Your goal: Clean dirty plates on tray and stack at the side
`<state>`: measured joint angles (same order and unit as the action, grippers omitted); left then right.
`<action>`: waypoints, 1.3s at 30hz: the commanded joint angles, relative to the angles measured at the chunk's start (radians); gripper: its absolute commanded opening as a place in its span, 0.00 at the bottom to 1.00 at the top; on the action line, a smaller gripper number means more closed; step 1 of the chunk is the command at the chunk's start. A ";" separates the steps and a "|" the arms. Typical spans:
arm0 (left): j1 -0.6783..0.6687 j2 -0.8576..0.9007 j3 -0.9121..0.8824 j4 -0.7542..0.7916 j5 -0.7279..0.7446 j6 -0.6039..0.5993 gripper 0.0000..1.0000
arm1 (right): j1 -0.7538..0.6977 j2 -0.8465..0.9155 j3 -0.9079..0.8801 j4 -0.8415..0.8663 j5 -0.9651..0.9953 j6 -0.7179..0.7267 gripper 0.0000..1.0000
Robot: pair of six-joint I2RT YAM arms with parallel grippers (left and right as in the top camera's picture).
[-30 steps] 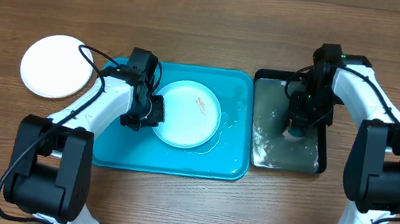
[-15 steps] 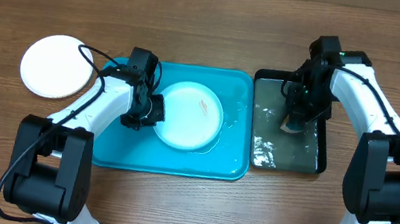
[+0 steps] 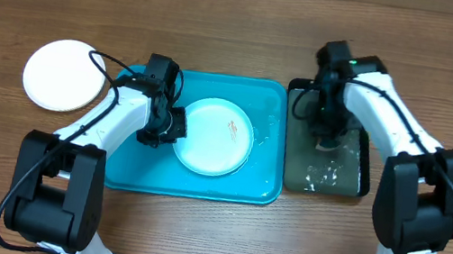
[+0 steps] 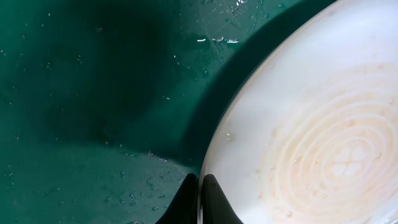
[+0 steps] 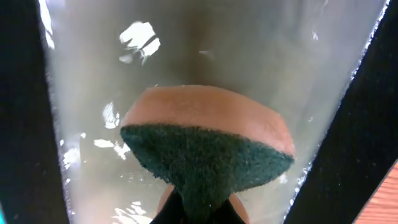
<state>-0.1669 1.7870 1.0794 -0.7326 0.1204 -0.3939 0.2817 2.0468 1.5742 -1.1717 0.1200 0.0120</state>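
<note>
On the turquoise tray (image 3: 133, 169), I see my left gripper (image 3: 174, 126) clenched on the rim of the pale plate (image 3: 215, 139). My right gripper (image 3: 326, 141) grasps a sponge (image 5: 208, 149) over the black tray (image 3: 353, 179).

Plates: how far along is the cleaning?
Looks done: white plate on the table, left of the tray. In hand: left hand pinches the rim of the smeared plate on the tray; right hand grips a sponge over the black tray. Left: scrub that plate, stack it. No third plate visible.

Plate (image 4: 311, 124) rt part beyond wrist-view edge
</note>
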 commanded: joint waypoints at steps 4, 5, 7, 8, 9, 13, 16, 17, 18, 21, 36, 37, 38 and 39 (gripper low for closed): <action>-0.003 -0.008 -0.011 -0.012 0.003 -0.014 0.04 | 0.033 -0.037 0.043 -0.014 0.067 -0.021 0.04; -0.003 -0.008 -0.011 -0.013 0.003 -0.014 0.04 | 0.032 -0.037 0.043 -0.018 0.067 -0.021 0.04; -0.003 -0.008 -0.011 -0.012 0.003 -0.014 0.04 | 0.032 -0.037 0.043 -0.023 0.068 -0.021 0.04; -0.003 -0.008 -0.011 -0.012 0.003 -0.014 0.04 | 0.032 -0.037 0.043 -0.024 0.077 -0.022 0.04; -0.003 -0.008 -0.011 -0.011 0.003 -0.014 0.04 | 0.032 -0.037 0.044 -0.029 0.091 -0.030 0.04; -0.003 -0.008 -0.011 -0.011 0.003 -0.014 0.04 | 0.032 -0.037 0.045 -0.041 0.093 -0.066 0.04; -0.003 -0.008 -0.011 -0.011 0.003 -0.014 0.04 | 0.032 -0.037 0.043 -0.051 0.068 -0.063 0.04; -0.003 -0.008 -0.011 -0.011 0.002 -0.014 0.04 | 0.032 -0.037 0.040 -0.055 0.053 -0.061 0.04; -0.003 -0.008 -0.011 -0.011 0.002 -0.014 0.04 | 0.032 -0.037 0.029 -0.054 0.035 -0.061 0.04; -0.003 -0.008 -0.011 -0.012 0.002 -0.014 0.04 | 0.031 -0.037 -0.006 -0.026 0.025 -0.039 0.04; -0.003 -0.008 -0.011 -0.011 0.000 -0.013 0.04 | 0.031 -0.036 -0.098 0.059 0.010 -0.035 0.29; -0.003 -0.008 -0.011 -0.011 0.000 -0.012 0.04 | 0.031 -0.036 -0.098 0.058 0.010 -0.035 0.29; -0.003 -0.008 -0.011 -0.011 0.000 -0.011 0.04 | 0.031 -0.036 -0.098 0.057 0.010 -0.035 0.28; -0.003 -0.008 -0.011 -0.011 0.000 -0.011 0.04 | 0.031 -0.036 -0.098 0.056 0.010 -0.034 0.28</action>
<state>-0.1669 1.7870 1.0794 -0.7395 0.1230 -0.3943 0.3157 2.0464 1.4792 -1.1179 0.1345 -0.0265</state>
